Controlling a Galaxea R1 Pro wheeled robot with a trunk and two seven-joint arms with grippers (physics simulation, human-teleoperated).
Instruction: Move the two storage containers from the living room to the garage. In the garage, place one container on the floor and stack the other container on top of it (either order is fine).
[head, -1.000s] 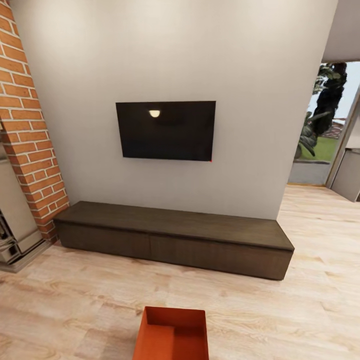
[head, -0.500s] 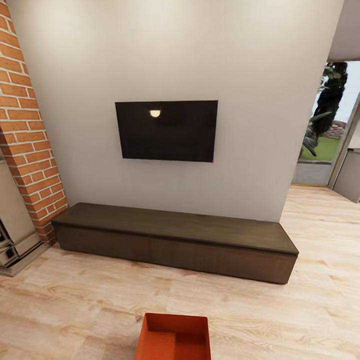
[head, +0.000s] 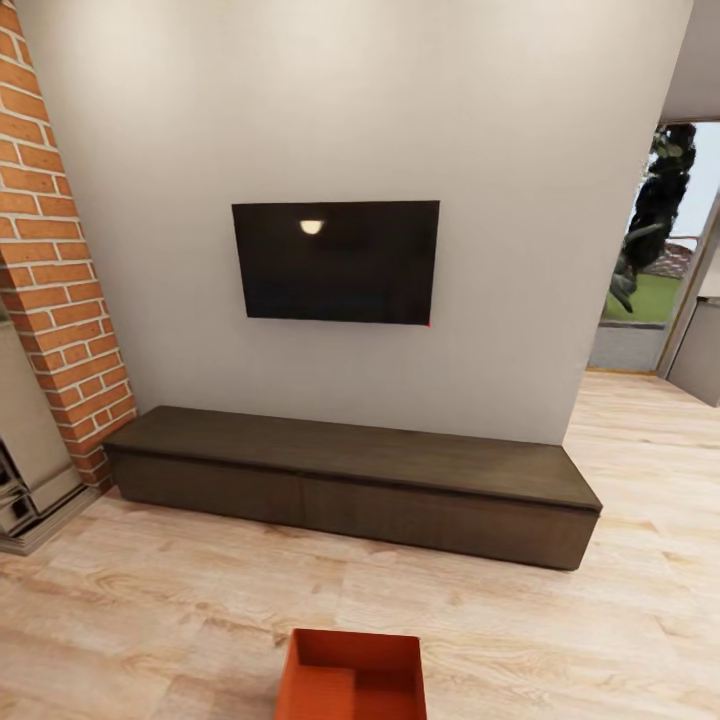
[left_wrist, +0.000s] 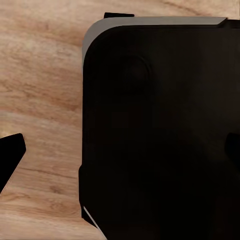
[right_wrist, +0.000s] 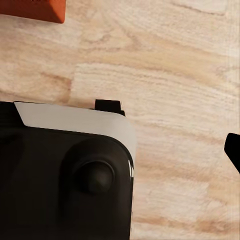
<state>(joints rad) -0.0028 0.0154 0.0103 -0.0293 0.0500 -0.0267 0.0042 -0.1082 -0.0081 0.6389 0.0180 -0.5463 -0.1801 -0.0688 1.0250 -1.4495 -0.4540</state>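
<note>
In the living room, an orange-red storage container (head: 352, 675) sits at the bottom edge of the head view, on the light wood plank floor (head: 570, 640), open side up and cut off by the frame. A step inside it may be a second bin, but I cannot tell. An orange-red corner of a container (right_wrist: 35, 10) shows in the right wrist view. Two dark fingertips show in the left wrist view, the left one above bare planks and the right one over the robot's dark base, and one fingertip (right_wrist: 233, 150) in the right wrist view, above bare planks. None touches a container.
A dark low cabinet (head: 350, 470) runs along the pale wall under a black TV (head: 335, 262). A brick column (head: 55, 270) stands at the left and an opening (head: 650, 260) to the outside at the right. The robot's dark base (left_wrist: 160, 135) (right_wrist: 60, 185) fills part of both wrist views.
The whole head view has shifted a little, so the camera has moved. The container now sits lower in the picture and less of it shows.
</note>
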